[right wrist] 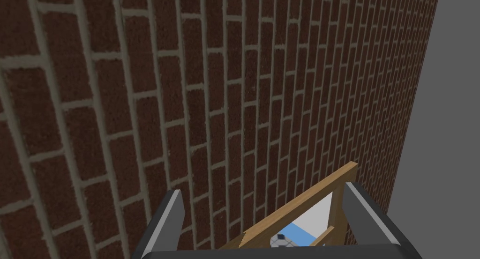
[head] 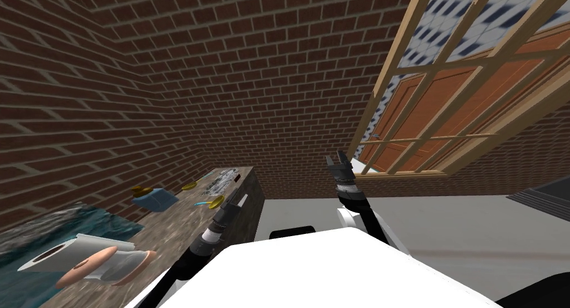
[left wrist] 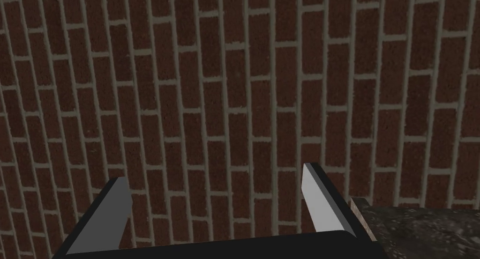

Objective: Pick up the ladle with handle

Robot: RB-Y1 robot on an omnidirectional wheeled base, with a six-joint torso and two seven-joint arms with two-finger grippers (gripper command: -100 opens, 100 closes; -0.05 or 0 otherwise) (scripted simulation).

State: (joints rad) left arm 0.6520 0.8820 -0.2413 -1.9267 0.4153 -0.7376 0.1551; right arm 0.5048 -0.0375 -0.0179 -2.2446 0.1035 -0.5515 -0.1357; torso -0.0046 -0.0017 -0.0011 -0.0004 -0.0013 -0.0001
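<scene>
A yellow ladle with a light blue handle (head: 210,201) lies on the mottled brown counter (head: 183,221) along the brick wall on my left. A second yellow utensil (head: 190,185) lies a little farther back on it. My left gripper (head: 239,200) hangs open and empty at the counter's near edge, just right of the ladle. In the left wrist view that gripper (left wrist: 218,204) faces the brick wall, with a counter corner (left wrist: 422,228) beside one finger. My right gripper (head: 338,159) is raised in front of me; in the right wrist view it (right wrist: 265,218) stands open and empty.
On the counter there are also a blue box (head: 156,199), a grey glittering patch (head: 225,179) at the far end, a paper roll (head: 72,253) and a pink-ended object (head: 106,265) nearest me. A wooden window frame (head: 445,126) stands to the right, above grey floor (head: 445,221).
</scene>
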